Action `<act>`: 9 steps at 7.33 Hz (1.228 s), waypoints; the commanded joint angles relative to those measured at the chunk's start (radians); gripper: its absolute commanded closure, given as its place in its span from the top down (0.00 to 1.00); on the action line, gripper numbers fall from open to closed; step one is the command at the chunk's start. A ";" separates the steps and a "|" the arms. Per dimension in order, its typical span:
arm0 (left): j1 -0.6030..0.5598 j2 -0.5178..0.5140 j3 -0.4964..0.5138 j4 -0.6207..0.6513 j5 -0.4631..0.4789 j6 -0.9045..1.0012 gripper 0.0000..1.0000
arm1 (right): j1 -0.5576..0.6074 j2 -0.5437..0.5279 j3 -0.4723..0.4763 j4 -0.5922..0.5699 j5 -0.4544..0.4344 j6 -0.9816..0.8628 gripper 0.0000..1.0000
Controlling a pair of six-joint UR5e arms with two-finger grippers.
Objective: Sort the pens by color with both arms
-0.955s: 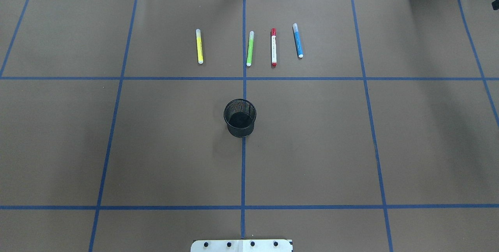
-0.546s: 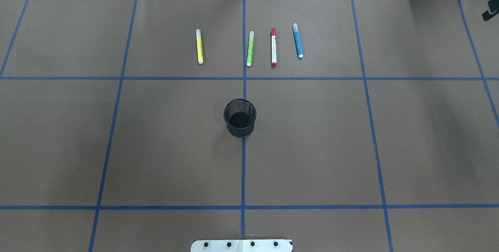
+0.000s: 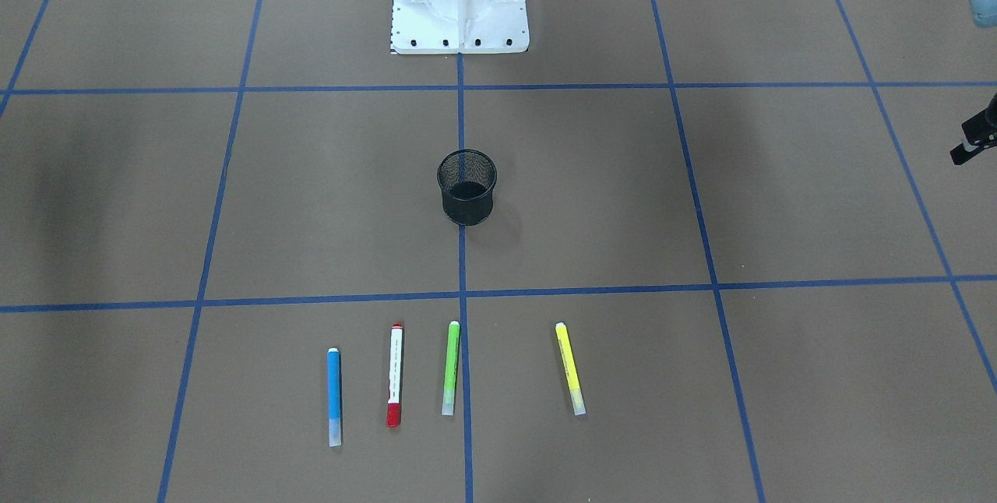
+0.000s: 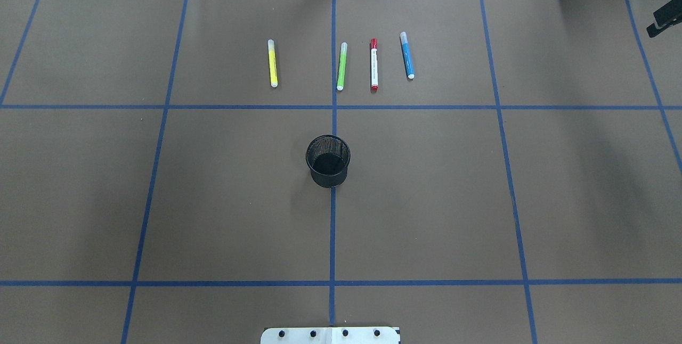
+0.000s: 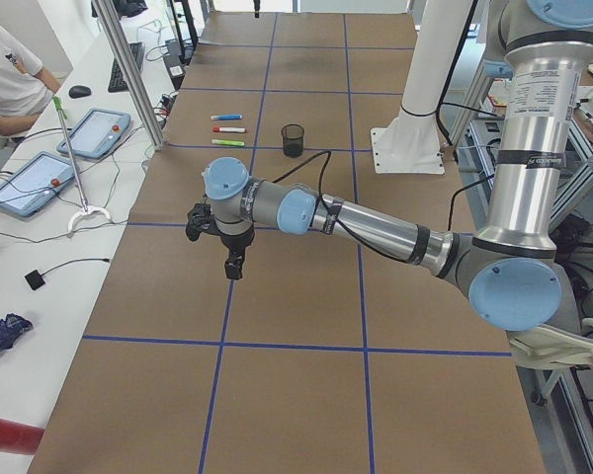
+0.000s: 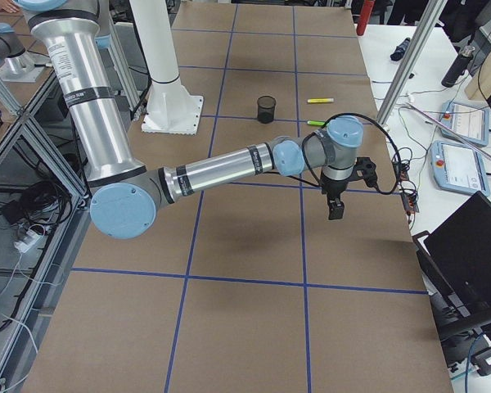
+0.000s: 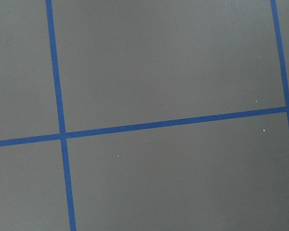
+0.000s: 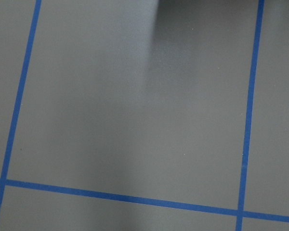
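Note:
Four pens lie in a row on the far side of the brown table: yellow point(image 4: 272, 63), green point(image 4: 341, 66), white with red cap point(image 4: 374, 65) and blue point(image 4: 407, 55). They also show in the front-facing view: blue point(image 3: 334, 396), red-capped point(image 3: 395, 374), green point(image 3: 451, 368), yellow point(image 3: 570, 368). Only an edge of my right gripper point(image 4: 662, 18) shows at the overhead view's right edge, far from the pens. My left gripper point(image 3: 972, 146) shows at the front view's right edge, also far from them. I cannot tell whether either is open or shut. Both wrist views show only bare table.
A black mesh cup point(image 4: 328, 161) stands upright at the table's middle, on the centre tape line. The white base mount point(image 3: 459, 5) is at the robot's side. Blue tape lines grid the table. Tablets and a seated person point(image 5: 10, 79) are beside the far edge.
The black tip of my right gripper has come further into the overhead view from its right edge. The pens and the cup have not moved.

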 commanded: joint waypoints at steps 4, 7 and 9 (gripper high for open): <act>0.000 -0.001 -0.011 -0.004 -0.003 0.002 1.00 | -0.019 0.010 0.011 -0.003 -0.010 -0.006 1.00; -0.003 -0.002 -0.020 -0.005 -0.008 0.002 1.00 | -0.021 0.001 0.026 -0.003 -0.009 -0.008 1.00; -0.003 -0.001 -0.020 -0.004 -0.006 0.002 1.00 | -0.019 -0.003 0.034 -0.003 -0.009 -0.008 1.00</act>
